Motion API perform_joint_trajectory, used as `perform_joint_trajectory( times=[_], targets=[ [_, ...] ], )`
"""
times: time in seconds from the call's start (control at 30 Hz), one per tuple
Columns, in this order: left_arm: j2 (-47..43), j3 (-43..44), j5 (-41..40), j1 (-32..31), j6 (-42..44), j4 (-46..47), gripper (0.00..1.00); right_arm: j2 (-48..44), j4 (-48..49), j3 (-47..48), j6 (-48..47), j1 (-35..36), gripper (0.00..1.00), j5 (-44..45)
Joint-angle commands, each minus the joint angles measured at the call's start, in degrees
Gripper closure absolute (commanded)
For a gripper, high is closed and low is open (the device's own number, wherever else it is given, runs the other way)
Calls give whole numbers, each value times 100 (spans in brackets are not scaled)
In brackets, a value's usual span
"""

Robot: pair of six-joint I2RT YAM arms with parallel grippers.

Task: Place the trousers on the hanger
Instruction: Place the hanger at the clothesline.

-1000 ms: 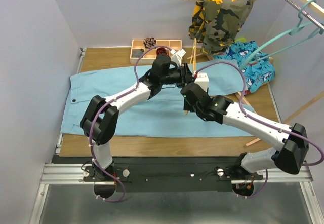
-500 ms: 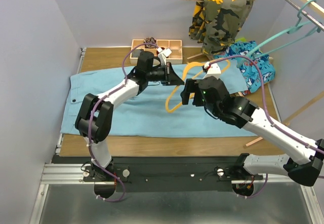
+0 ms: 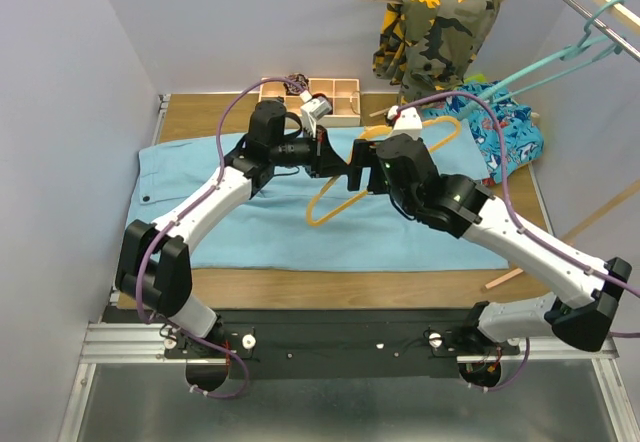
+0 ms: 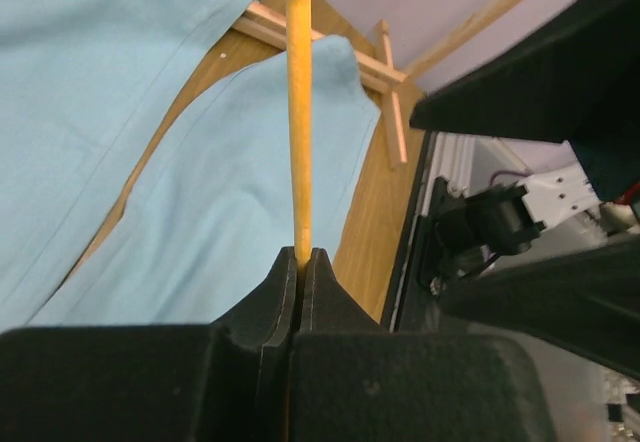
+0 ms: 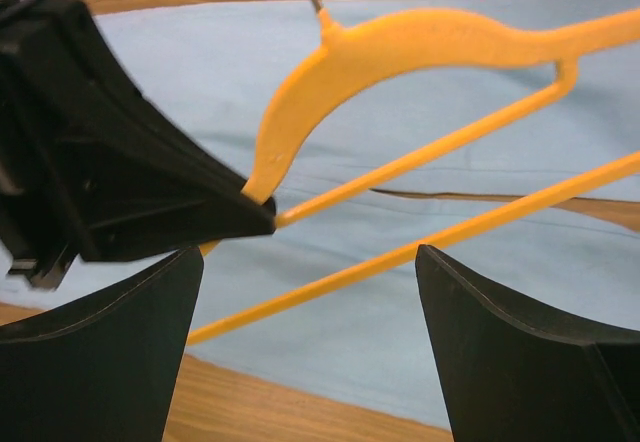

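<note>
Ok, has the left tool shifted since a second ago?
Yes. Shut on the yellow hanger, the left tool has moved left: it was right of the wooden tray's right end, now roughly below it.

Left arm (image 3: 205, 205): white tube links, bulky black joint housings.
Right arm (image 3: 530, 245): same white links and black joints.
Cables (image 3: 226, 122): purple, looping loose off each arm and curling under the bases.
Left gripper (image 4: 300, 262): matte black, grainy fingers.
Right gripper (image 5: 308, 252): black fingers with curved inner edges.
Wrist cameras (image 3: 315, 108): small white blocks.
Mounting plate (image 3: 330, 350): black, with silver screws, on a ribbed silver rail (image 3: 125, 344).
</note>
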Motion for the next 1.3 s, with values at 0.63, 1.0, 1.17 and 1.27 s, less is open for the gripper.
perform_joint_trajectory(
  times=[0.63, 1.0, 1.17, 1.27],
  targets=[
    [175, 1277, -1085, -125, 221, -882, 100, -1256, 1399, -1590, 731, 7, 11, -1474],
    [413, 1655, -961, -406, -693, -670, 100, -1116, 2587, -2100, 1374, 16, 12, -1493],
    [299, 1638, -1180, -477, -843, -591, 100, -1265, 2420, -2355, 1787, 25, 10, -1334],
    [220, 1620, -1242, -521, -939, -556, 100, -1257, 2481, -2338, 1779, 51, 10, -1299]
  ],
)
